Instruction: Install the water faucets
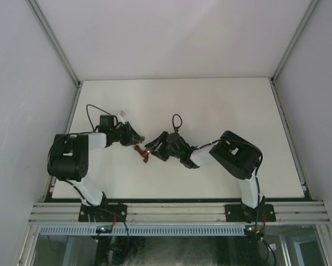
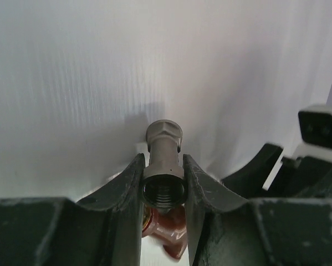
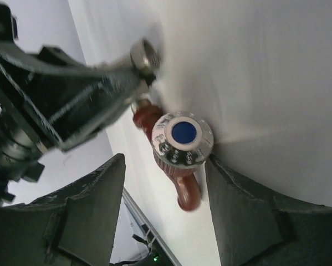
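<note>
The water faucet point(image 1: 142, 153) lies on the white table point(image 1: 210, 105) between my two grippers. My left gripper point(image 2: 163, 162) is shut on its grey-silver metal fitting point(image 2: 164, 138), threaded opening toward the camera. The dark red-brown tap body point(image 2: 170, 228) lies on the table just below the fitting. In the right wrist view the tap body point(image 3: 187, 191) carries a silver knob with a blue cap point(image 3: 183, 136). My right gripper point(image 3: 164, 162) is open around that knob; its right finger point(image 3: 249, 205) sits close against the knob and the left finger stands apart. The left gripper point(image 1: 133, 137) and right gripper point(image 1: 153, 148) nearly meet.
The white table is walled by white panels at the left, right and back. An aluminium rail point(image 1: 177, 213) runs along the near edge by the arm bases. The left gripper's fingers point(image 3: 71, 102) show in the right wrist view, close by.
</note>
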`<state>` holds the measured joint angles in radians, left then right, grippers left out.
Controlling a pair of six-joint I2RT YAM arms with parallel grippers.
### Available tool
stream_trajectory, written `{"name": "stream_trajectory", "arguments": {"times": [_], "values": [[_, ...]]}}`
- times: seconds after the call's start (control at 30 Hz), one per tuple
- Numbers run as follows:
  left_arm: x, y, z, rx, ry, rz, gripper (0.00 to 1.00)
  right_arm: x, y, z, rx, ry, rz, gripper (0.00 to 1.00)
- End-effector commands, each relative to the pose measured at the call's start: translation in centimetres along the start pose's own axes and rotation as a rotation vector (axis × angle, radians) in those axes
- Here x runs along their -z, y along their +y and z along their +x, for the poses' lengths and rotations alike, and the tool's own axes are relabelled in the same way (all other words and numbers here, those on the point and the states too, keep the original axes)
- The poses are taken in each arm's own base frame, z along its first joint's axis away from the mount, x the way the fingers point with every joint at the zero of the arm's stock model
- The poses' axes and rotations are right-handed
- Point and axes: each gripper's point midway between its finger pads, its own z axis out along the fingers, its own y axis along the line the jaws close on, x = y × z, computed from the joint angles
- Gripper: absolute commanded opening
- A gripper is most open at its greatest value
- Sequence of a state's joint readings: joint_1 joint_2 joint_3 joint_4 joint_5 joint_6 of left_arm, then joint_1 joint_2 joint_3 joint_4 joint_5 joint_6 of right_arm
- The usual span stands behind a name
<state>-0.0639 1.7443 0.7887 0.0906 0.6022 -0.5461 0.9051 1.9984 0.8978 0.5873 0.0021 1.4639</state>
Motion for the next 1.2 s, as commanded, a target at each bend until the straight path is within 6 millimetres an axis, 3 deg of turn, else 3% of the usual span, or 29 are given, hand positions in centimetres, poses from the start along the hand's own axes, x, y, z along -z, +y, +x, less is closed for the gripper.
{"name": "stream_trajectory", "arguments": {"times": [0.0, 0.27, 0.47, 0.57, 0.67, 0.77, 0.93, 1.17], "values": [[1.1, 1.4, 3.5, 0.025, 0.027, -0.052, 0.0, 0.6, 2.5, -0.1, 0.079, 0.042, -0.093, 0.58], [2.1, 0.7, 7.8, 0.039, 0.01, -0.028, 0.0, 3.0, 3.2, -1.1, 0.29, 0.095, -0.135, 0.62], [3.6, 0.3, 6.1, 0.004, -0.084, -0.077, 0.0, 4.9, 2.4, 0.8, 0.425, 0.315, -0.265, 0.63], [5.0, -0.3, 4.9, -0.026, -0.142, -0.1, 0.0, 5.1, 0.6, 1.1, 0.45, 0.363, -0.249, 0.63], [6.4, -0.4, 5.0, -0.053, -0.157, -0.137, 0.0, 5.4, -0.8, 0.8, 0.429, 0.357, -0.213, 0.65], [7.3, 0.0, 5.8, -0.062, -0.165, -0.154, 0.0, 5.3, -0.9, 1.1, 0.422, 0.369, -0.238, 0.66], [6.9, 0.6, 7.3, -0.057, -0.151, -0.128, 0.0, 4.7, -0.8, 2.4, 0.389, 0.406, -0.285, 0.64], [5.8, 0.0, 6.6, -0.039, -0.202, -0.05, 0.0, 3.0, -1.5, 1.0, 0.326, 0.347, -0.244, 0.64]]}}
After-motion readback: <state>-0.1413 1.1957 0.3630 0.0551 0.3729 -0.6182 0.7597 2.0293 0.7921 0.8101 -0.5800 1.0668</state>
